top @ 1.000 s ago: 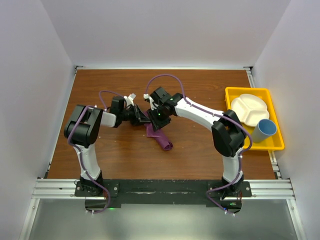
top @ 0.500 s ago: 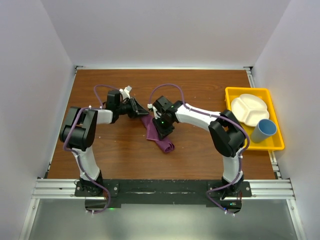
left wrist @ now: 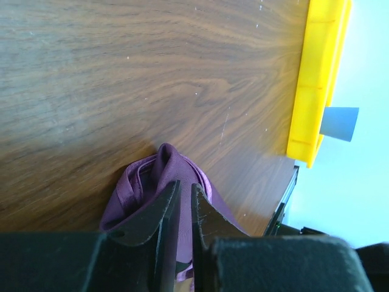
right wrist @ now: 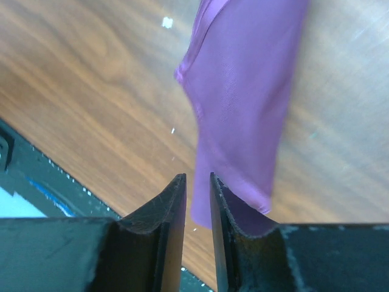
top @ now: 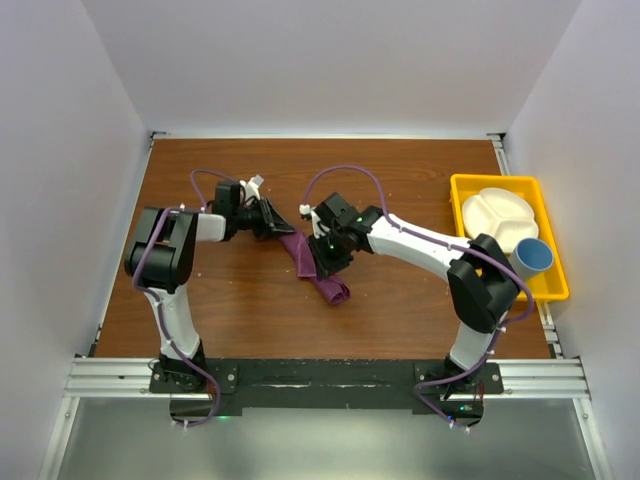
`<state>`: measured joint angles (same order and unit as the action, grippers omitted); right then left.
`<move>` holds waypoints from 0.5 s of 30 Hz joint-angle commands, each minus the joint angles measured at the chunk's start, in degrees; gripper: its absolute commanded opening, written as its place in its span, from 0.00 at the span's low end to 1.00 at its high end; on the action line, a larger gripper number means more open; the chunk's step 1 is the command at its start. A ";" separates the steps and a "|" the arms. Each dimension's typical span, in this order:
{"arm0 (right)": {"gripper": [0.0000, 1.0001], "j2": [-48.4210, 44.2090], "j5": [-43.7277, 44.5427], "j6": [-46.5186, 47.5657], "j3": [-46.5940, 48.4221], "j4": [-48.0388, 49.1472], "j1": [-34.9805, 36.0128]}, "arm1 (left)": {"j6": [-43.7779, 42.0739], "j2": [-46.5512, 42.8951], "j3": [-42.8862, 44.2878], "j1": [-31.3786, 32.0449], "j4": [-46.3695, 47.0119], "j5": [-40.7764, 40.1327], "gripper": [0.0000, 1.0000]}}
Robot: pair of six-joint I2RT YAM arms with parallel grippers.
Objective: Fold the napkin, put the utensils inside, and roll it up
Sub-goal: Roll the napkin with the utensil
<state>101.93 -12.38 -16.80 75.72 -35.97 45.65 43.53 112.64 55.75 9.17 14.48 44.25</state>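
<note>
The plum-purple napkin (top: 318, 268) lies on the brown table as a narrow rolled strip, slanting from upper left to lower right. My left gripper (top: 284, 228) lies low at the strip's upper end. In the left wrist view its jaws (left wrist: 185, 184) stand a thin slit apart, with the napkin (left wrist: 167, 167) filling the slit and bunched past the tips. My right gripper (top: 328, 255) hovers over the strip's middle. Its jaws (right wrist: 197, 176) are slightly apart, bare table shows between them, and the napkin (right wrist: 243, 91) runs beyond and under one finger. The utensils are hidden.
A yellow tray (top: 460, 190) sits at the table's right edge, holding a white divided plate (top: 498, 215) and a blue cup (top: 528, 260). The tray (left wrist: 301, 121) and the cup (left wrist: 339, 123) also show in the left wrist view. White walls enclose the table.
The left gripper drew up and left to the napkin's upper end. The right arm's elbow swung out to the right, its gripper staying over the napkin, which now lies longer.
</note>
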 commanded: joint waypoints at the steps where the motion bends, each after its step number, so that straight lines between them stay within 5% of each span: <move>1: 0.25 -1.12 -1.16 -2.62 -5.13 2.65 2.07 | -4.59 0.39 3.84 -0.20 -4.10 -1.62 0.17; 11: 0.29 -2.53 1.04 -1.31 1.08 -1.64 2.52 | -6.44 -9.00 6.66 -0.20 -10.17 -2.68 0.24; 15: 0.60 -0.25 4.90 0.62 6.53 -3.93 2.34 | -6.09 -14.80 6.39 -0.20 -13.68 -5.39 0.29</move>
<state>101.71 -11.38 -18.06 75.46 -37.78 48.23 39.13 106.00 60.34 9.17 3.75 41.19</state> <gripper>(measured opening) 0.456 0.278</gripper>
